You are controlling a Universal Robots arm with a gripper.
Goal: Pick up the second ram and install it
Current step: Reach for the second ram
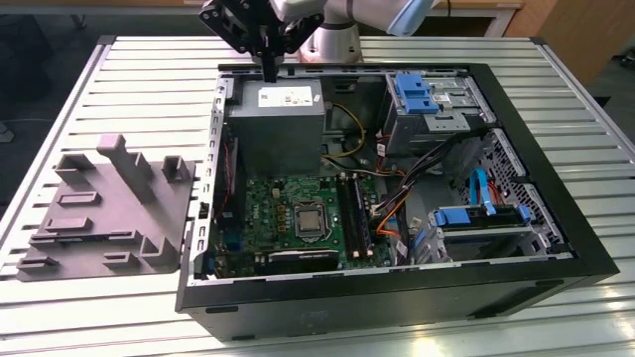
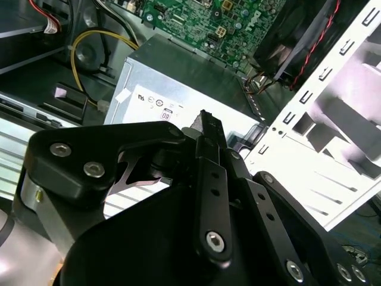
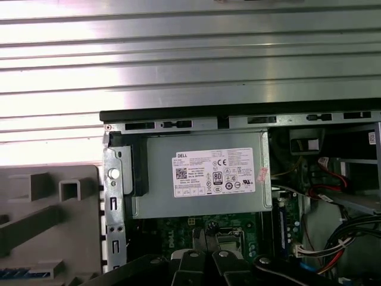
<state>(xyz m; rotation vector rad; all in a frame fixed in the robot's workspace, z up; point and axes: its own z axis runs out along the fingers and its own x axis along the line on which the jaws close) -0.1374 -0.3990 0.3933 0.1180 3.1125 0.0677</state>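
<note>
Logged gripper (image 1: 270, 73) over the far rim of the open computer case (image 1: 397, 290), above the power supply (image 1: 278, 126), fingers pinched together with nothing between. Open air all round it, and slatted metal table (image 1: 149, 67) beyond the rim. Noted motherboard (image 1: 278, 204) and black memory slots (image 1: 353, 216) deep inside, hemmed by cables and drive bays. Marked grey fixture (image 1: 109, 216) just beside the case on the exterior view's left. Took the bluish strip on that fixture in the first wrist view for the second ram (image 3: 18, 273), not with certainty. Spotted white printed label (image 3: 214, 171) on the supply, with a square code and small marks.
</note>
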